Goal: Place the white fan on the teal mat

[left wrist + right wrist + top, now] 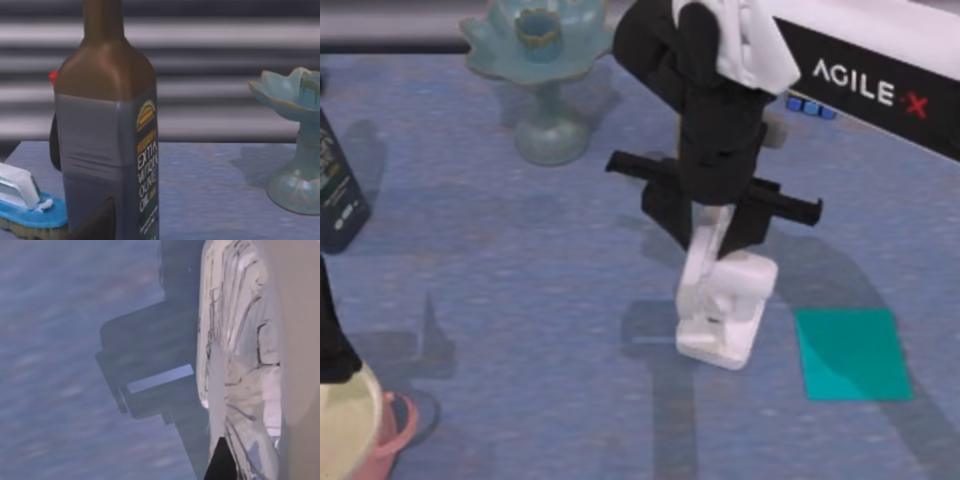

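Seen from above, the right arm is reaching in from the upper right, and its black right hand (712, 205) is coming down over the head of the white fan (725, 310) near the middle of the blue desk (520, 300). The hand's body is hiding the fingertips, so I cannot tell whether the fingers are closed on the fan or only around it. The right wrist view is showing the fan's round grille (235, 365) filling the near side, very close to the camera, with the right hand's shadow on the desk beyond.

The fan's rectangular base is sitting at or just above the desk, beside the teal mat (850, 352) and to its left, not touching it. The mat is lying flat and bare.

The fan is probably light, stiff, smooth plastic. Its thin grille looks the weakest part, so the boxy housing behind the head seems the safer place to pinch. Being top-heavy, it could tip when set down.

A pale blue-green pedestal dish (542, 60) is standing at the far edge; what it holds is unclear. A dark olive oil bottle (107, 145) is at the left, beside a blue scrubbing brush (30, 217).

The left arm is parked at the left edge, and its hand is only partly showing.
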Robot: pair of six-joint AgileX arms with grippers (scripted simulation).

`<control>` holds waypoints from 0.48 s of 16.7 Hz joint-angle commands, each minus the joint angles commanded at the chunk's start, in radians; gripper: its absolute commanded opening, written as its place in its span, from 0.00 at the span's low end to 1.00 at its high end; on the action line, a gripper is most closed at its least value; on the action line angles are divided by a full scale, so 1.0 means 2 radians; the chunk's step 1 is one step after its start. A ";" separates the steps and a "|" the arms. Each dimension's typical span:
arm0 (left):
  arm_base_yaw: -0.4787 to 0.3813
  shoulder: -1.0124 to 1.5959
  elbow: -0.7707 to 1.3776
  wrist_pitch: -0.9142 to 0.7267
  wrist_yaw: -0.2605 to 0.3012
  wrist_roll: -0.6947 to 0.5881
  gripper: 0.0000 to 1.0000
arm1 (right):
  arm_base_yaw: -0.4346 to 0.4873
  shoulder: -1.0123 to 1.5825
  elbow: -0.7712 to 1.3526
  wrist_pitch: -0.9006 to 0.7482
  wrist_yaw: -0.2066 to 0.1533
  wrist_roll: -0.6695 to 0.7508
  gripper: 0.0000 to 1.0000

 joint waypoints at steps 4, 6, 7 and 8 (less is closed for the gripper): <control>0.000 0.000 0.000 0.000 0.000 0.000 1.00 | 0.000 0.000 0.000 0.000 0.000 0.000 0.00; 0.000 0.000 0.000 0.000 0.000 0.000 1.00 | 0.000 0.000 0.000 0.000 0.000 0.000 0.00; 0.000 0.000 0.000 0.000 0.000 0.000 1.00 | -0.002 -0.004 -0.001 0.000 0.000 0.000 0.00; 0.000 0.000 0.000 0.000 0.000 0.000 1.00 | -0.001 -0.004 0.001 -0.002 0.000 0.000 0.00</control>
